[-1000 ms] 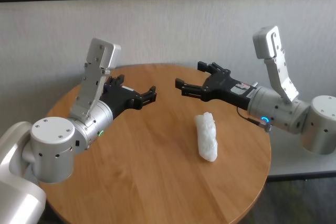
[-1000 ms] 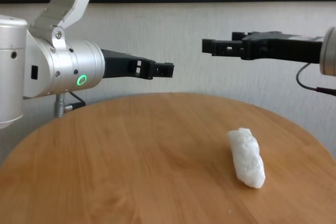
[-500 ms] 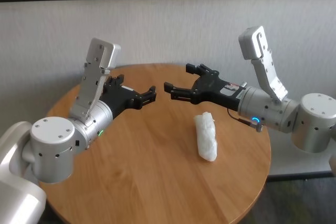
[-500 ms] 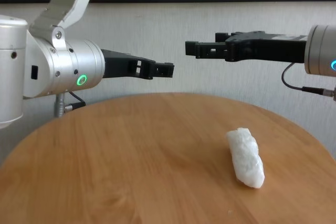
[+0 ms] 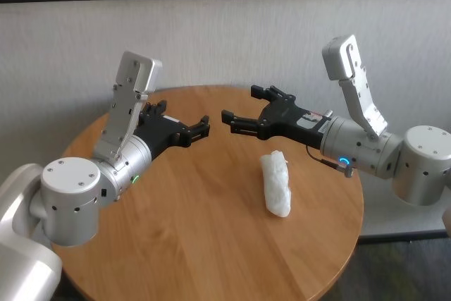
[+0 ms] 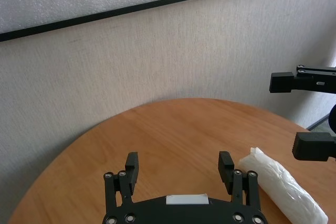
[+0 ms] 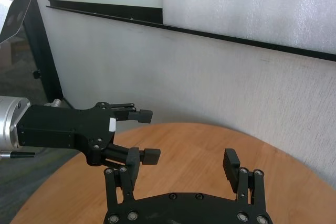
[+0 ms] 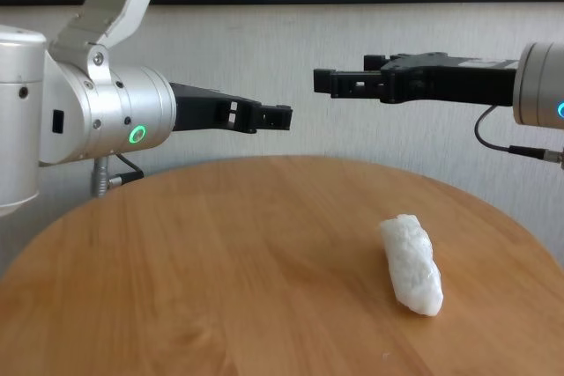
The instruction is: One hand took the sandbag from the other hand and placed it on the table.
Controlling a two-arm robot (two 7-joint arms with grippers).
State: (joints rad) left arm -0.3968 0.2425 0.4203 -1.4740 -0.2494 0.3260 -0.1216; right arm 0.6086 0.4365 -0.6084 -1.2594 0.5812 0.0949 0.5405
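My right hand [image 5: 243,112] (fingers wide, empty) has swung inward toward my open left hand [image 5: 199,126], leaving the sandbag [image 5: 277,183] resting below on the bench [image 5: 176,244], so placement looks done.

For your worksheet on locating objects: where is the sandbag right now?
In the head view the sandbag lies on the table, on the robot's right side, below and apart from the open right gripper.

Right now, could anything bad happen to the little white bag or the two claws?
Maybe two things. The left claw and the right claw hang open with their tips close together above the table, so a small move toward each other might make them bump. The sandbag lies on the right side, fairly near the edge; a low sweep of the right arm might nudge it off.
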